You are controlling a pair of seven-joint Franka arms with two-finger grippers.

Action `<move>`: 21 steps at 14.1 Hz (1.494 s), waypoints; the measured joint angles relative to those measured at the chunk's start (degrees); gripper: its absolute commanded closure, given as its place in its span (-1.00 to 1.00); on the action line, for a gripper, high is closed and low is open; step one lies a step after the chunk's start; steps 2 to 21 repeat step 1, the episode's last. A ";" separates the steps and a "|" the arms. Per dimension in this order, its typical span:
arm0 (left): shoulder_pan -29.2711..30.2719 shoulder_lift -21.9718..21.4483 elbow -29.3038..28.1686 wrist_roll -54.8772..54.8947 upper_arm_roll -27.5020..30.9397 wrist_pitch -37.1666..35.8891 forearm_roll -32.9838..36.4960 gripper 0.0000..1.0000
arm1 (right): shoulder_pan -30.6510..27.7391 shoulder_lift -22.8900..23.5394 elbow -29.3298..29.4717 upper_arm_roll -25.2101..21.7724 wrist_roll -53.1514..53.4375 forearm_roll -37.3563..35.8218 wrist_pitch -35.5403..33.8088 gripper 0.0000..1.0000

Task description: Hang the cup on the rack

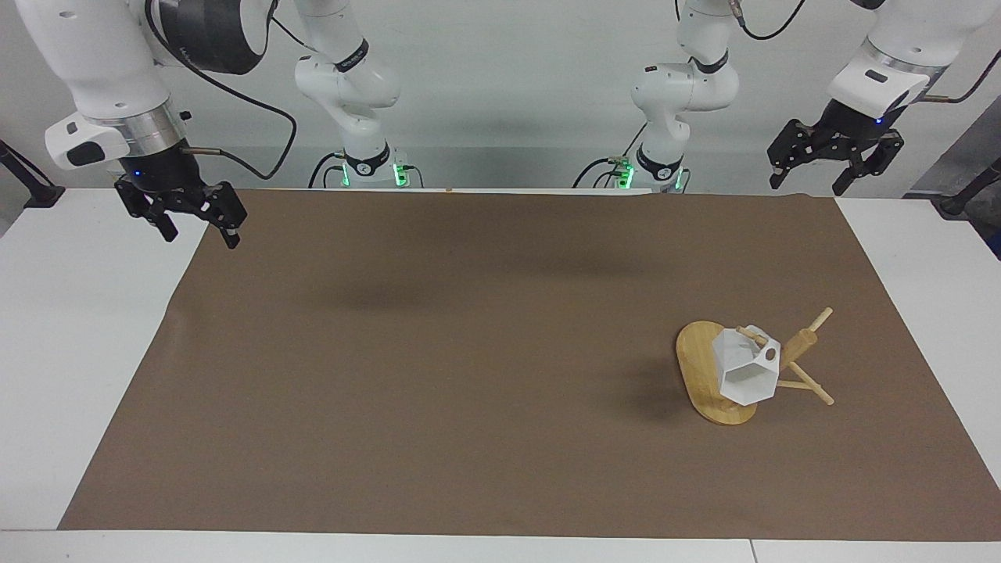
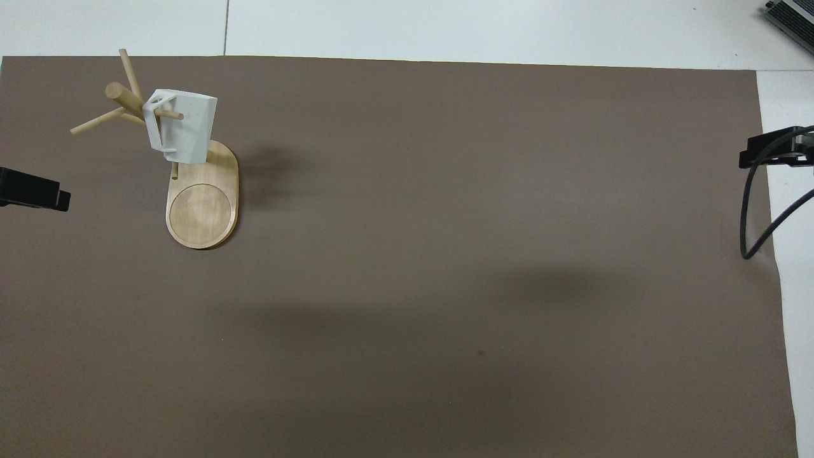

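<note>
a white table (image 1: 47, 328) stands before a pale wall, most of its top covered by a brown mat (image 1: 469, 352). the left gripper (image 1: 809, 176) hangs high in the air with its two fingers spread wide and nothing between them, over the mat at the left arm's end, well out from the robots' edge of the table. in the overhead view only a dark tip of it (image 2: 32, 189) shows at the frame's edge, so its exact spot over the mat is hard to fix from there. the right gripper (image 1: 195, 223) hovers over the mat's edge at the right arm's end, well out from the robots, fingers likewise parted and empty, a black cable (image 1: 235, 94) looping from its wrist.

well apart from the right gripper, toward the left arm's end of the table, the rack (image 1: 708, 375) stands on the mat on its oval base, the post (image 1: 799, 344) rising with thin pegs sticking out. the cup (image 1: 747, 367) hangs on one peg (image 2: 168, 114), which passes through the handle; its faceted white body hangs over the base, clear of the mat, with the hexagonal rim turned away from the robots.
</note>
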 measured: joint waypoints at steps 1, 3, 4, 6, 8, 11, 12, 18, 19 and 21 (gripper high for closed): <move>0.06 0.00 -0.06 0.02 0.11 0.00 0.03 -1.00 | 0.00 0.00 0.00 0.00 0.00 0.00 0.00 -1.00; 0.06 0.00 -0.06 0.02 0.11 0.00 0.03 -1.00 | 0.00 0.00 0.00 0.00 0.00 0.00 0.00 -1.00; 0.06 0.00 -0.06 0.02 0.11 0.00 0.03 -1.00 | 0.00 0.00 0.00 0.00 0.00 0.00 0.00 -1.00; 0.06 0.00 -0.06 0.02 0.11 0.00 0.03 -1.00 | 0.00 0.00 0.00 0.00 0.00 0.00 0.00 -1.00; 0.06 0.00 -0.06 0.02 0.11 0.00 0.03 -1.00 | 0.00 0.00 0.00 0.00 0.00 0.00 0.00 -1.00; 0.06 0.00 -0.06 0.02 0.11 0.00 0.03 -1.00 | 0.00 0.00 0.00 0.00 0.00 0.00 0.00 -1.00; 0.06 0.00 -0.06 0.02 0.11 0.00 0.03 -1.00 | 0.00 0.00 0.00 0.00 0.00 0.00 0.00 -1.00; 0.06 0.00 -0.06 0.02 0.11 0.00 0.03 -1.00 | 0.00 0.00 0.00 0.00 0.00 0.00 0.00 -1.00; 0.06 0.00 -0.06 0.02 0.11 0.00 0.03 -1.00 | 0.00 0.00 0.00 0.00 0.00 0.00 0.00 -1.00; 0.06 0.00 -0.06 0.02 0.11 0.00 0.03 -1.00 | 0.00 0.00 0.00 0.00 0.00 0.00 0.00 -1.00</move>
